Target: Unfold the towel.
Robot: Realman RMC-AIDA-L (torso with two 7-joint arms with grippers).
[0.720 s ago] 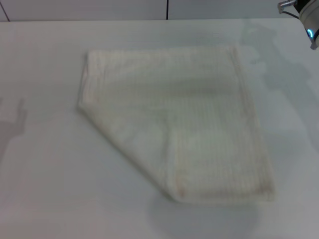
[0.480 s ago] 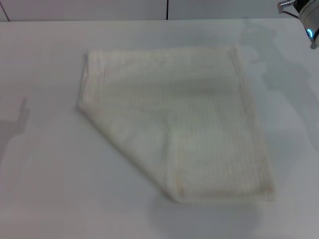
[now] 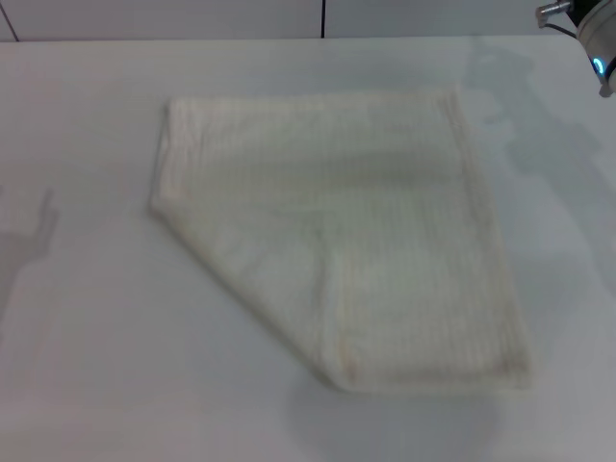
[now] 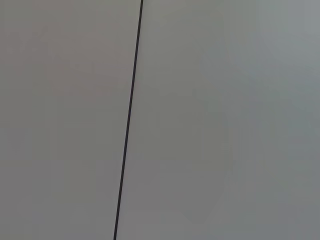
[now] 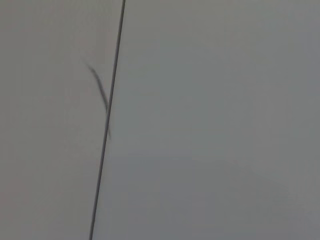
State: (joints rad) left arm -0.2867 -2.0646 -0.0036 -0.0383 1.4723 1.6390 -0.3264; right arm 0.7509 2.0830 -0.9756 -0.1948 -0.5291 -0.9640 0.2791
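Towel point(image 3: 346, 236) lying folded and untouched on worktop point(image 3: 87, 337); best pinched by its loose folded-over corner and drawn outward low; both tools' state impossible to tell.

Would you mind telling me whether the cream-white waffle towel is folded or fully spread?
Folded: the cream-white waffle-textured towel lies flat on the white table with one corner doubled over, leaving a diagonal fold edge.

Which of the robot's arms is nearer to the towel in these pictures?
Right. The right arm shows at the far right corner, clear of the towel. The left arm is not in view.
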